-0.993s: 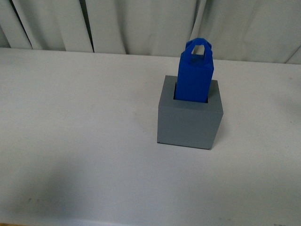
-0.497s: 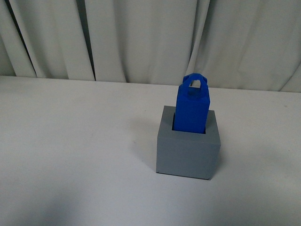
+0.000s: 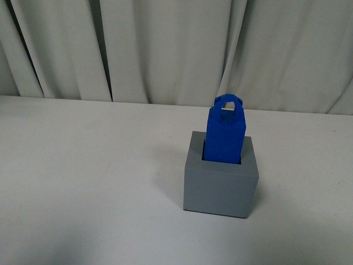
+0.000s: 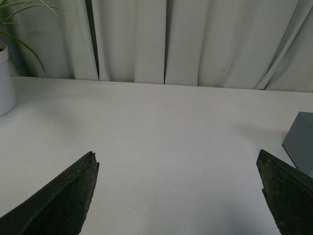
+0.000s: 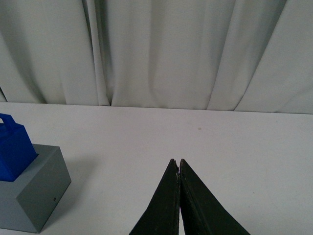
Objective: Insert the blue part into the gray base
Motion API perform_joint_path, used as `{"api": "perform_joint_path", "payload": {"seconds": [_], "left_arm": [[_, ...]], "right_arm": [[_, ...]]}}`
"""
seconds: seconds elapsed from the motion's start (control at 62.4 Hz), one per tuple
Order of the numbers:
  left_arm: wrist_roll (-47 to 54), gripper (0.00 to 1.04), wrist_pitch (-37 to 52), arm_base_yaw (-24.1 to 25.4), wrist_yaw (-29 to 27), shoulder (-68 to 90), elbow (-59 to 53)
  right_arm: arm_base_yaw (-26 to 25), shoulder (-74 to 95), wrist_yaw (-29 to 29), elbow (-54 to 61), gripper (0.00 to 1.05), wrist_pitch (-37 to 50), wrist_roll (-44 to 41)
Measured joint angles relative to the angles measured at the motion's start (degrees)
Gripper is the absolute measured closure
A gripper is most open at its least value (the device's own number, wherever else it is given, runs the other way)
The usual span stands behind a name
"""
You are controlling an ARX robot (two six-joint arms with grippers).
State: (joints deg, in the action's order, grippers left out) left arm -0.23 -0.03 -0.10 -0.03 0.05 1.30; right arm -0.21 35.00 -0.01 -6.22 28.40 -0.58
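Observation:
The blue part (image 3: 224,134) stands upright in the square recess of the gray base (image 3: 220,187) on the white table, its loop handle on top. Neither arm shows in the front view. In the left wrist view my left gripper (image 4: 178,164) is open and empty over bare table, with a corner of the gray base (image 4: 301,143) off to one side. In the right wrist view my right gripper (image 5: 177,162) is shut and empty, apart from the gray base (image 5: 32,198) and the blue part (image 5: 13,149) in it.
A white table (image 3: 83,165) runs back to pale curtains (image 3: 165,49). A white plant pot (image 4: 5,83) with green leaves stands at the edge of the left wrist view.
The front view has tilted up: the base and blue part sit lower in the picture and more curtain shows. The blue part stays in the base.

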Motion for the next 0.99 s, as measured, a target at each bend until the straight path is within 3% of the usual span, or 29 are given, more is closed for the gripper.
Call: {"api": "perform_joint_path", "payload": {"seconds": [0.993], "left_arm": [[0.0,0.06,0.0,0.0,0.0,0.0,0.0]], "right_arm": [[0.0,-22.4,0.0,5.9,1.03,-15.6,0.0]]}}
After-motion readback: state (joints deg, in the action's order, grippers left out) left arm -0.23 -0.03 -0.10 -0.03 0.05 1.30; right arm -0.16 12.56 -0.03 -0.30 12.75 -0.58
